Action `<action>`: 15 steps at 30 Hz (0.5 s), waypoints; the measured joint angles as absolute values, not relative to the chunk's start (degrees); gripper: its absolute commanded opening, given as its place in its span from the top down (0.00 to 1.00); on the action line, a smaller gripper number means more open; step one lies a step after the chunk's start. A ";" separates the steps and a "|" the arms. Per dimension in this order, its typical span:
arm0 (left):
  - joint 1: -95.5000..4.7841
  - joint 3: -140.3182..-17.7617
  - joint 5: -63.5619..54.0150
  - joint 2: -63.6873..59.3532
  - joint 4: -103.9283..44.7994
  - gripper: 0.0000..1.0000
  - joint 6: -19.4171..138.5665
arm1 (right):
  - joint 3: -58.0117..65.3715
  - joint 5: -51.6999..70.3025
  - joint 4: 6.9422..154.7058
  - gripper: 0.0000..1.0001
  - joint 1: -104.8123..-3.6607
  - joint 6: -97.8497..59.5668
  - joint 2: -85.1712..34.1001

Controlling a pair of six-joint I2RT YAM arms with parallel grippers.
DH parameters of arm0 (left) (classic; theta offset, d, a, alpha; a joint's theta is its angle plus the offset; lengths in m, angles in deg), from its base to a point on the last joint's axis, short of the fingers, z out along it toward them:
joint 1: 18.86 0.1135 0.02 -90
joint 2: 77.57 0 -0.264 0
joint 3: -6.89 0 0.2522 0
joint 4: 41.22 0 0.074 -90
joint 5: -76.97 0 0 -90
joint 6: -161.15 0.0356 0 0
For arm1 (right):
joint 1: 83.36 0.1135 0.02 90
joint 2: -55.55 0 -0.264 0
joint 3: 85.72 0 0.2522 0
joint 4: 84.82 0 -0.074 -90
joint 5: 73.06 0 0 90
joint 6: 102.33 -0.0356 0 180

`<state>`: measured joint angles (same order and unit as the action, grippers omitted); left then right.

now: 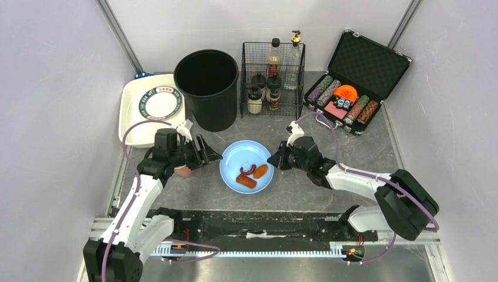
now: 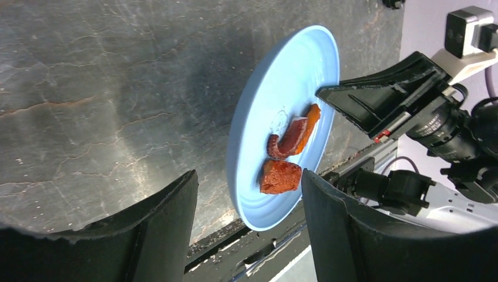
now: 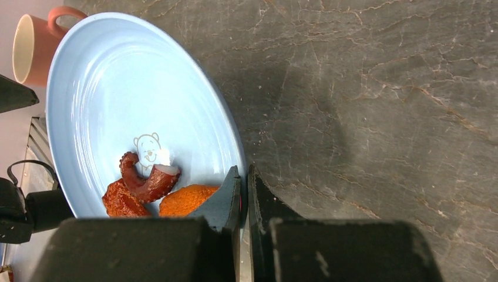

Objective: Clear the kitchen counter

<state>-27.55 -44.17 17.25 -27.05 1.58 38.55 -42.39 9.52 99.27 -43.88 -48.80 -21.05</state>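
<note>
The kitchen counter (image 1: 352, 147) is dark grey stone-look; it also shows in the left wrist view (image 2: 88, 88) and the right wrist view (image 3: 382, 88). A light blue plate (image 1: 238, 158) is lifted above it at the middle and holds an octopus tentacle (image 3: 147, 179) and orange fried pieces (image 1: 249, 176). My right gripper (image 1: 275, 160) is shut on the plate's right rim (image 3: 244, 176). My left gripper (image 1: 211, 155) is open and empty just left of the plate (image 2: 276, 88). A pink mug (image 1: 184, 171) sits under my left wrist and also shows in the right wrist view (image 3: 35, 41).
A black bucket (image 1: 207, 88) stands behind the plate. A white tray (image 1: 132, 111) holding a round plate is at the back left. A wire basket (image 1: 273, 79) of bottles and an open poker chip case (image 1: 352, 88) stand at the back right. A black rail (image 1: 252, 223) runs along the near edge.
</note>
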 measured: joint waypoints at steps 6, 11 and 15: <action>-31.37 -42.44 17.31 -29.78 -0.46 0.29 36.06 | -43.33 9.50 97.39 1.00 -43.90 -48.14 -19.33; -34.96 -41.24 16.92 -29.30 -1.11 0.30 35.06 | -43.73 9.35 96.25 1.00 -43.90 -48.03 -17.77; -37.32 -40.80 16.16 -28.43 -2.07 0.32 34.69 | -43.73 9.28 95.53 1.00 -43.90 -47.59 -15.72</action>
<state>-37.32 -40.80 16.16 -28.43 -2.07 34.69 -43.73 9.28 95.53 -43.90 -47.59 -15.72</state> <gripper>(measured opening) 0.697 0.025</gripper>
